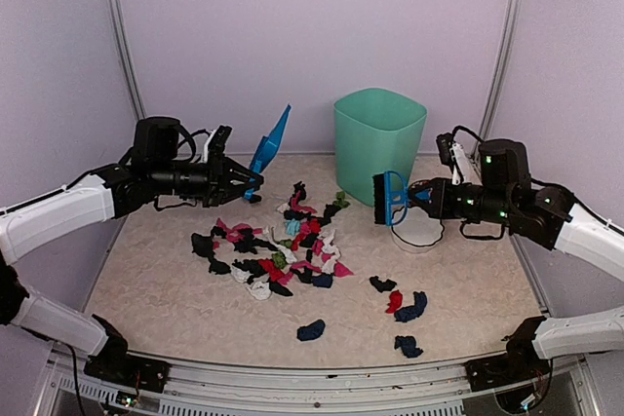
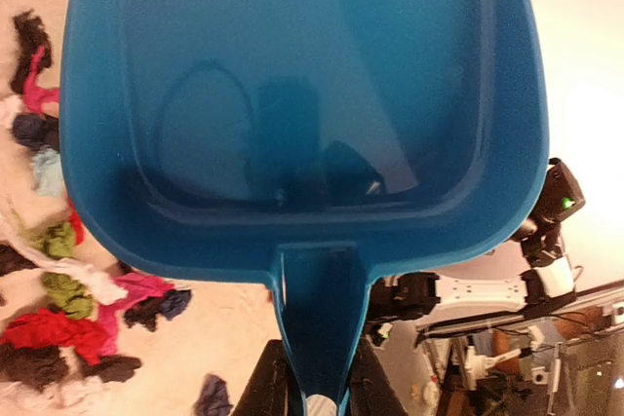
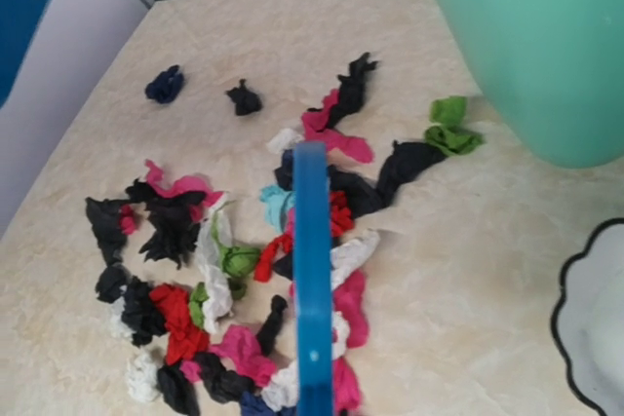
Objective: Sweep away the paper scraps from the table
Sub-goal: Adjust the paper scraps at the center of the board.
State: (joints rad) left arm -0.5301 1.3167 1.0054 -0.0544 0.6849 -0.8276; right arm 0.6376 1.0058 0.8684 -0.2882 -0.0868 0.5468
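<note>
L wrist view: dustpan (image 2: 302, 94) filled most of the frame, front lip cut by top edge. It hid most of the table (image 2: 224, 338) and paper scraps (image 2: 58, 328); only a strip at left showed. L gripper (image 2: 317, 382) cut by bottom edge, just two finger stubs either side of the handle.

R wrist view: brush (image 3: 312, 280) seen edge-on as a thin blue strip, bristles not visible, lower end cut off. Green bin (image 3: 526, 36) cut at top & right, bowl (image 3: 595, 319) cut at right, dustpan only a corner at upper left.

Top view: bowl's far rim hidden behind R gripper (image 1: 408, 197); both arms cut by side edges.
</note>
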